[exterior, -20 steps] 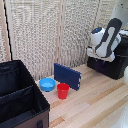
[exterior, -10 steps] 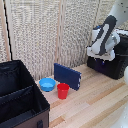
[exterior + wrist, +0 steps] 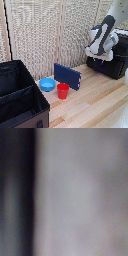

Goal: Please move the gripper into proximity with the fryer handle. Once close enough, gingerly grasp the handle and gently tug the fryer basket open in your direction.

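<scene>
Hovering at the exterior view's right, my gripper [image 3: 98, 56] hangs over the fryer basket [image 3: 107, 66]; it is partly open. Wooden table [image 3: 92, 102] carries a red cup [image 3: 63, 90], blue bowl [image 3: 47, 84], blue box [image 3: 67, 76], black case [image 3: 20, 102]; pale screens [image 3: 45, 30] stand behind.

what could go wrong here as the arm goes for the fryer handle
The gripper sits right at the top front of the black air fryer, and the arm hides the handle in the exterior view, so a misaligned grasp could go unnoticed. The wrist view is only blur, no help for fine alignment. The fryer stands near the table's far edge; a hard tug might drag the whole unit.
</scene>
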Controlling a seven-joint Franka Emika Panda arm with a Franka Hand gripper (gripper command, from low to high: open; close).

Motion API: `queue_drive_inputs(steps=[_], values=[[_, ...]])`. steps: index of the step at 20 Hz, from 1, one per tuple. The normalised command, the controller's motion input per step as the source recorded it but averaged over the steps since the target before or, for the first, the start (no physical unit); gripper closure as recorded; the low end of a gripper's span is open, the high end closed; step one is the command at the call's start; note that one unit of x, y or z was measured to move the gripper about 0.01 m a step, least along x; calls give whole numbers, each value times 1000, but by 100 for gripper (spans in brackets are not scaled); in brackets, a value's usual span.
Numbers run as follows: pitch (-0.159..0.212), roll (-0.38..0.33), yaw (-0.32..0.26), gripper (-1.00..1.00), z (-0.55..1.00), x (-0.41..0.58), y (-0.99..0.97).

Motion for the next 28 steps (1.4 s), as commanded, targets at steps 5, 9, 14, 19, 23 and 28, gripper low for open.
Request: queue_drive_inputs(steps=[5,9,14,19,23,28], values=[[-17,0,0,100,616,-299,853],[2,0,-9,100,631,-36,836],[16,-36,-58,100,339,0,822],[5,-100,-35,100,-46,0,673],[6,-113,0,100,-295,63,349],[54,-170,0,100,-452,173,247]])
